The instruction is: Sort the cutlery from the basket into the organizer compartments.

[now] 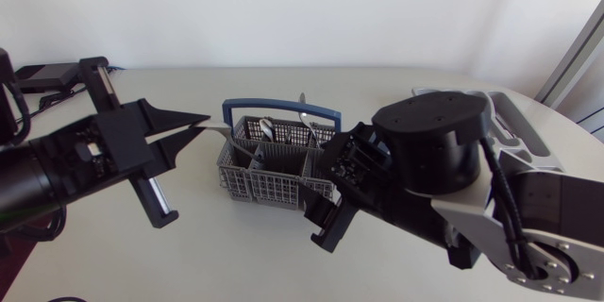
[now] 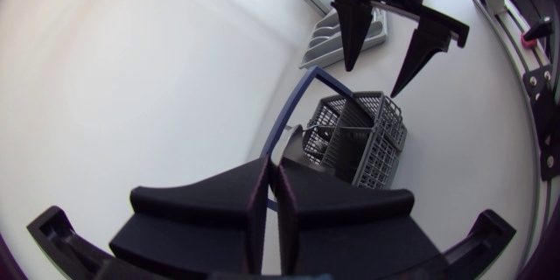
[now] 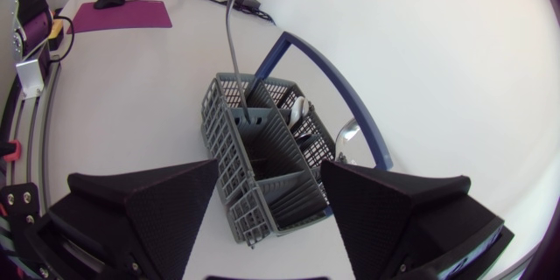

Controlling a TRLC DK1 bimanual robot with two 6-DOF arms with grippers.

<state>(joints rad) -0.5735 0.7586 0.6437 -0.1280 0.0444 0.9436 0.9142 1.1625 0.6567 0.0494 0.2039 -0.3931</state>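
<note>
A grey cutlery basket (image 1: 269, 181) with a blue handle (image 1: 283, 107) stands mid-table and holds several spoons and forks (image 1: 267, 129). My left gripper (image 1: 200, 123) is shut on the broad end of a silver piece of cutlery (image 1: 231, 137). That piece slants down into the basket, and its lower end is hidden there. The right wrist view shows the same piece (image 3: 233, 48) rising out of the basket (image 3: 262, 162). My right gripper (image 1: 321, 203) hangs open over the basket's right end, fingers (image 3: 140, 210) wide apart and holding nothing. The grey organizer (image 1: 514, 121) lies at the back right, mostly hidden by my right arm.
In the left wrist view the organizer (image 2: 322, 42) lies beyond the basket (image 2: 359, 136), with my right gripper (image 2: 394, 48) hanging above between them. A keyboard (image 1: 42, 75) sits at the far left edge of the table.
</note>
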